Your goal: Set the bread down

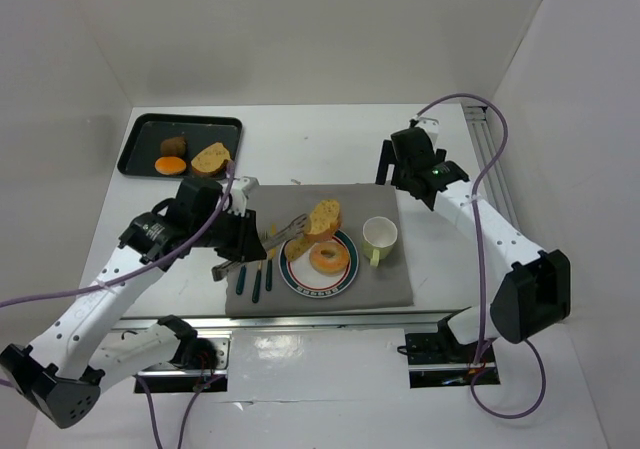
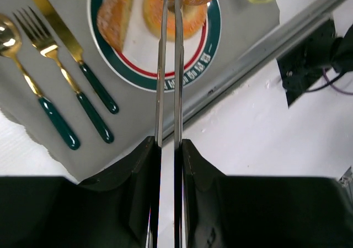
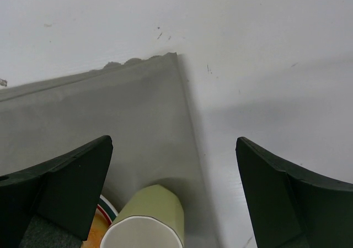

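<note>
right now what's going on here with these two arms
The left gripper is shut on a pair of metal tongs. The tongs pinch a chunk of bread over the far side of the plate, where a ring bun and a slice already lie. More pieces sit in the black tray. The right gripper is open and holds nothing, hovering by the mat's far right corner, beyond the cup.
</note>
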You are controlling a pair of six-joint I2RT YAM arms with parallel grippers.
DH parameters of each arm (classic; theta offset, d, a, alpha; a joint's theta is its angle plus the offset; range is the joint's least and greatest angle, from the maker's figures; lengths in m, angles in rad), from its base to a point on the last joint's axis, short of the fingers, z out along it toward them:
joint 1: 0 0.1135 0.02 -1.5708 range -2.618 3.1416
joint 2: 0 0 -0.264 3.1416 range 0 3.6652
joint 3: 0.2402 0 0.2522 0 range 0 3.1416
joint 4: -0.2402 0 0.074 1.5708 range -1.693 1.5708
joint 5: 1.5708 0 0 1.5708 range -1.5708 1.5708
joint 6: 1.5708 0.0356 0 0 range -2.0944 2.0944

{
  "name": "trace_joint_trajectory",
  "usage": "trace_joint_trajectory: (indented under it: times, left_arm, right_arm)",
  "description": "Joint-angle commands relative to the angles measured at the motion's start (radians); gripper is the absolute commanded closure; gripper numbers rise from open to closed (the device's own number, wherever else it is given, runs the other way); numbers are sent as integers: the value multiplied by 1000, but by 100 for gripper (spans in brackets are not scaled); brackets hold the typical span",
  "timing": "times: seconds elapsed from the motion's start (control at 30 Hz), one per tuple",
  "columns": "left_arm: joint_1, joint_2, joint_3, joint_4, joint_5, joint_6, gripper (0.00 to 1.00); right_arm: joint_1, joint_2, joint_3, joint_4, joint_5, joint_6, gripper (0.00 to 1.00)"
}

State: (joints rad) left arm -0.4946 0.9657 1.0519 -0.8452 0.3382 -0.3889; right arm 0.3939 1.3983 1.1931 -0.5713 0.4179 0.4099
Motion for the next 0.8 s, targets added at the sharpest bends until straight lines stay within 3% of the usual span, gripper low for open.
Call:
trace_joint_trajectory:
  times: [0.0,0.2,0.37,0.47,0.5,0.53,0.63,0.77]
  left_arm:
    - [-39,-13,-24,18,9,7,100]
    - [-100,-13,-44,-58,-45,16,100]
    - [-136,37,-66,-81,-80,16,98]
    - [-147,51,-52,-104,-116,16,78]
    - [-147,51,-32,-115,-116,16,54]
    - [-147,51,-20,-115,-116,16,46]
    - [-147,60,32,-133,-139,16,37]
    - [-147,80,108,-158,-188,7,38]
  right_arm:
    - [-4,-62,-7,37,35,32,0]
    - [-4,-131,-89,68,44,63,0]
    - [-4,-107,-52,33,44,86,0]
    - [-4,-96,-43,24,44,86,0]
    - [-4,-87,-43,24,44,86,0]
    - [-4,-87,-43,24,44,86,0]
    - [-4,-87,-43,34,35,86,0]
    - [-4,-96,-52,45,16,76,0]
